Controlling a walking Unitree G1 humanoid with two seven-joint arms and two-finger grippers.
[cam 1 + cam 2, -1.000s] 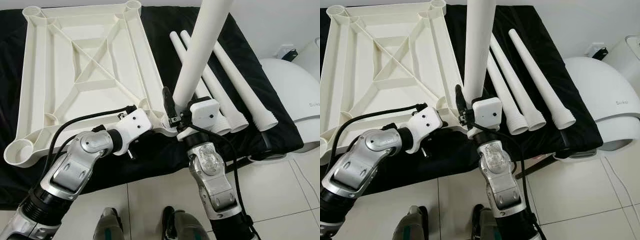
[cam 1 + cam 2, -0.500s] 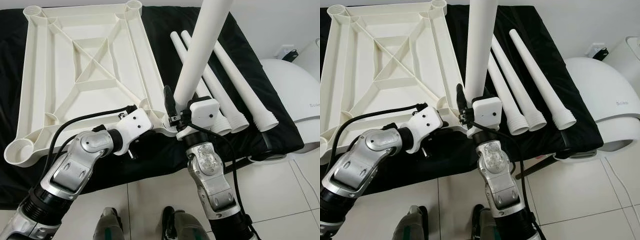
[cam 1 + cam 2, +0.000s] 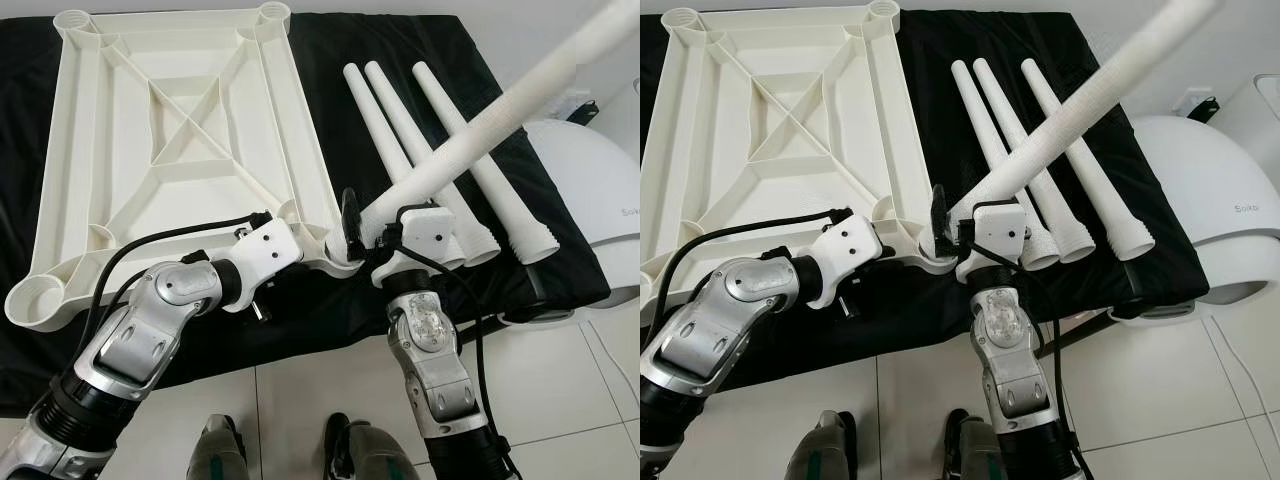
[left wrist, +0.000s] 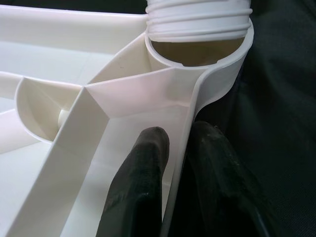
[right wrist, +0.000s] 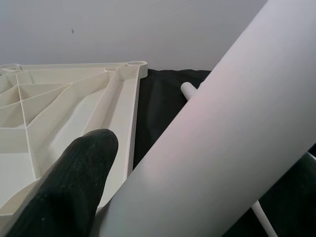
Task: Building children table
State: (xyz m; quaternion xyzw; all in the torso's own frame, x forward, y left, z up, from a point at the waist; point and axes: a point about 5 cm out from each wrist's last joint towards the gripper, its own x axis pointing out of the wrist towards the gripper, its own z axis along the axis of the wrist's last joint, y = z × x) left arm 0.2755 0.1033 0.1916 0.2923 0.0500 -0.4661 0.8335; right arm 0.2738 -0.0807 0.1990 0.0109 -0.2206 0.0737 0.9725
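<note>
— What changed since a second ago?
— The held table leg (image 3: 500, 115) stood nearly upright; it now leans far to the right, crossing above the three spare legs (image 3: 420, 150) on the black cloth (image 3: 330, 60).
— And the grippers?
— The right gripper (image 3: 362, 225) pinches that leg near its threaded end at the tabletop (image 3: 170, 150) corner socket (image 4: 197, 49). The left gripper (image 4: 177, 148) clamps the tabletop's rim beside it.
</note>
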